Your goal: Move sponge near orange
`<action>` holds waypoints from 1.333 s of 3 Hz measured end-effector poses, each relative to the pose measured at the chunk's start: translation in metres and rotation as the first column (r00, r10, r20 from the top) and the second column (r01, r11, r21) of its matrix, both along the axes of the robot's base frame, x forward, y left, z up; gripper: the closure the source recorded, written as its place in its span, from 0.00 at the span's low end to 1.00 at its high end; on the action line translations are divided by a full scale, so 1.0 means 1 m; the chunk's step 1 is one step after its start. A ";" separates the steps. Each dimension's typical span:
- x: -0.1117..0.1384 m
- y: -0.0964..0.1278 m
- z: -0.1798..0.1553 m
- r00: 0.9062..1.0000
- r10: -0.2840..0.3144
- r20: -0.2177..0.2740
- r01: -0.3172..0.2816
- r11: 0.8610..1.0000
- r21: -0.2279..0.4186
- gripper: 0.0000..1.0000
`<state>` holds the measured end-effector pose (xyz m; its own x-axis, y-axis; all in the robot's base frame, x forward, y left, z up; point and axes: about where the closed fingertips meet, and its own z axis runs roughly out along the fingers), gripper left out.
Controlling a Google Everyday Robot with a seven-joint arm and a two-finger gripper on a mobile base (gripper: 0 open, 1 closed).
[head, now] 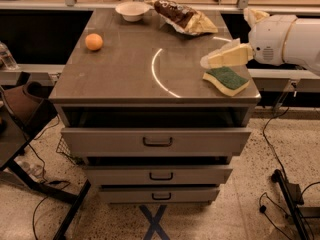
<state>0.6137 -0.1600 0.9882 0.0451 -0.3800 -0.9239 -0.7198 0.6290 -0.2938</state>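
A grey cabinet surface (130, 69) seen from the front and above. The sponge (226, 79) lies green side up at the right front corner, close to the right edge. Its long axis runs roughly left to right, tilted a little. The gripper (210, 59) reaches in from the right, well above the sponge. It points left, with its tip over the sponge's back left end. It appears to hang clear of the sponge rather than touch it.

Whether the jaws stand wide or narrow cannot be told from this angle, and they carry nothing.

The orange (93, 41) sits well apart, near the left edge and farther back. The next move likely calls for the jaws to drop well down onto the sponge, closing across its short width. The carry would then run left across the surface.
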 end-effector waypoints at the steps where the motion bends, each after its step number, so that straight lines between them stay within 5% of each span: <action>1: 0.005 -0.024 -0.008 0.999 -0.045 -0.018 0.045 0.999 -0.010 0.00; 4: 0.005 -0.067 -0.034 0.998 -0.035 -0.055 0.035 0.999 -0.011 0.00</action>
<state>0.6186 -0.2265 0.9542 -0.0191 -0.3901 -0.9206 -0.7125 0.6513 -0.2612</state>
